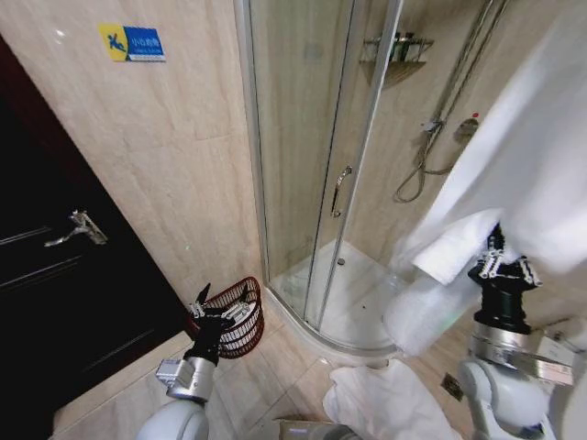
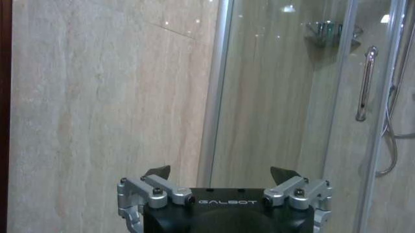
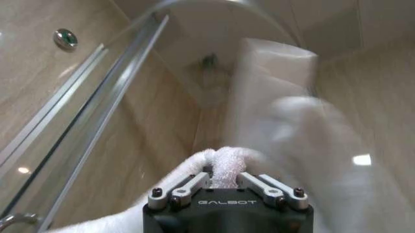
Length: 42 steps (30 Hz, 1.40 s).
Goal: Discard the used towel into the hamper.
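Observation:
The hamper (image 1: 240, 314), a dark reddish-brown wire basket, stands on the floor against the tiled wall beside the shower. My left gripper (image 1: 215, 310) hovers just in front of it, raised and open; in the left wrist view the left gripper (image 2: 220, 173) faces the wall with nothing between its fingers. On the right, my right gripper (image 1: 500, 258) is held up and shut on a white towel (image 1: 456, 244) that hangs down from the upper right. The right wrist view shows the right gripper (image 3: 226, 180) pinching a fold of the towel (image 3: 285, 121).
A curved glass shower enclosure (image 1: 303, 137) with a door handle (image 1: 340, 189) fills the middle. A black door (image 1: 55, 275) with a lever handle (image 1: 79, 227) is on the left. More white cloth (image 1: 385, 403) lies on the floor near my base.

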### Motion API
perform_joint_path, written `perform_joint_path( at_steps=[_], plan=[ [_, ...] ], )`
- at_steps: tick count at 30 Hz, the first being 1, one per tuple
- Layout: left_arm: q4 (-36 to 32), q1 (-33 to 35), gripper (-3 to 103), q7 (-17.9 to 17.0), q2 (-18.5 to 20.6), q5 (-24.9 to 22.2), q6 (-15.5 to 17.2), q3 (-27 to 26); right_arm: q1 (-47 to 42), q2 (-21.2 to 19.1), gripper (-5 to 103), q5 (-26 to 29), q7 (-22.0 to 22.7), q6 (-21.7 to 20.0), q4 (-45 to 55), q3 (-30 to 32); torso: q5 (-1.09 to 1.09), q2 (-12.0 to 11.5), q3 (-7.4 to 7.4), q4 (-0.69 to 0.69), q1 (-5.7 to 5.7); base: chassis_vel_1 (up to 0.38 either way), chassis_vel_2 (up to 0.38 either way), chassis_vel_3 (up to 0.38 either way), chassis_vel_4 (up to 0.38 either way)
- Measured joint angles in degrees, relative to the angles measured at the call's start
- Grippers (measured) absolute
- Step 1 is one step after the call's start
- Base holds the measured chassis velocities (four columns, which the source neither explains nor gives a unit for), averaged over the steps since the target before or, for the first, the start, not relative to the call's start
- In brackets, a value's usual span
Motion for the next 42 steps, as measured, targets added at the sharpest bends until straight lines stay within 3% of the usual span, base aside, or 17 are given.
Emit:
perform_joint_path(
  at_steps=[12,17,30,42],
  plan=[
    [0.0,0.0,100,0.0,0.0,0.0,0.0,0.0,0.0,-1.3,6,-0.8,1.1,-0.7,3.3,0.9,0.08,0.0,0.01,0.0,0.0,0.0,0.0,0.0,0.0],
    [0.0,0.0,100,0.0,0.0,0.0,0.0,0.0,0.0,-2.2,6,-0.7,1.1,-0.9,5.4,1.8,0.0,0.0,0.0,0.0,0.0,0.0,0.0,0.0,0.0],
    [0.0,0.0,100,0.0,0.0,0.0,0.0,0.0,0.2,-7.3,6,6.4,1.5,-3.3,10.0,7.7,0.04,0.0,0.0,0.01,0.01,0.0,0.0,0.0,0.0],
    [0.0,0.0,100,0.0,0.0,0.0,0.0,0.0,-1.1,-7.3,6,8.5,2.7,-4.0,12.1,9.2,0.05,0.0,0.0,0.0,0.01,0.0,0.0,0.0,0.0]
  ],
)
